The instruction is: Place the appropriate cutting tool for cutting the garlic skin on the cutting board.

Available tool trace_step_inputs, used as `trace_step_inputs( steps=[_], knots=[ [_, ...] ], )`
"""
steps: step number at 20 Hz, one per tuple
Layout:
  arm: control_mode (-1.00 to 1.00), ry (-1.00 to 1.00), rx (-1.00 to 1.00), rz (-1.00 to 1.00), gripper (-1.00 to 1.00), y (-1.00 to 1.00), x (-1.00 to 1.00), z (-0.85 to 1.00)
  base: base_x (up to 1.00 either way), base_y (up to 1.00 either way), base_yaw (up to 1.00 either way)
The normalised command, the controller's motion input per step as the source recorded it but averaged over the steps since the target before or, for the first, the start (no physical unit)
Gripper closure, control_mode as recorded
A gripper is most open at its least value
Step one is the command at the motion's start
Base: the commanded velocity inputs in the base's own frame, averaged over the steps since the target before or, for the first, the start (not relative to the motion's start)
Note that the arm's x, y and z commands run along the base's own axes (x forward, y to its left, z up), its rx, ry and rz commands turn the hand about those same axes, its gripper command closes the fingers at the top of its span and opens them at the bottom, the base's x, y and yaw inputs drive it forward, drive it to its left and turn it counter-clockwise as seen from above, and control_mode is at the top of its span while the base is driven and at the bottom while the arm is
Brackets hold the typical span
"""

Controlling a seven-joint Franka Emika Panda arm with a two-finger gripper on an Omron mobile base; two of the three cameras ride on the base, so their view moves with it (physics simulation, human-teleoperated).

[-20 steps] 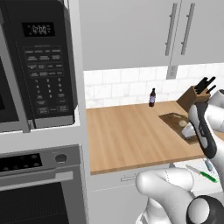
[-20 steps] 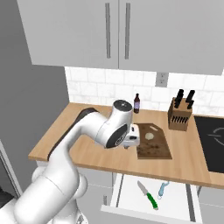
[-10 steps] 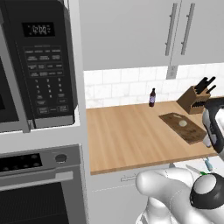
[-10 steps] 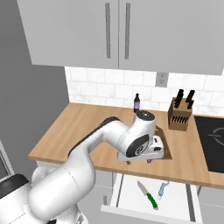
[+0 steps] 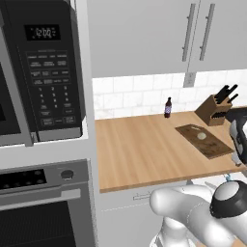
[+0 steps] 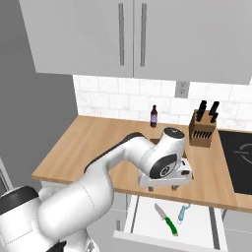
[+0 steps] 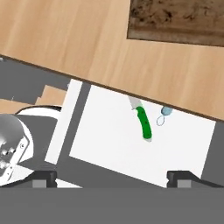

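On the microwave (image 5: 46, 72), a small dark display (image 5: 42, 33) with pale digits, possibly "12:00" but too blurred to be sure. Below it, rows of keypad buttons (image 5: 52, 89) with white lettering, too small to read. On the oven control panel (image 5: 29, 177), a faint line of markings, also unreadable. No legible label on the dark bottle (image 5: 168, 107) by the backsplash.

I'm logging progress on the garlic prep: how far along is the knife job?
Done: the drawer stands open, and the garlic already sits on the cutting board. In hand: the tool hangs open and empty above the drawer, where the green-handled knife lies beside a blue-handled tool. Left: descend, grasp the knife, and carry it to the board.
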Motion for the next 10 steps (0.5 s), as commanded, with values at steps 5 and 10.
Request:
trace_step_inputs(
  steps=[5,10],
  knots=[
    [-1.00,0.00,0.00,0.00,-1.00,0.00,-0.71,-0.52,0.00,0.00,0.00],
    [-1.00,-0.01,0.01,-0.01,-1.00,-0.01,-0.06,-0.08,0.00,0.00,0.00]
  ],
)
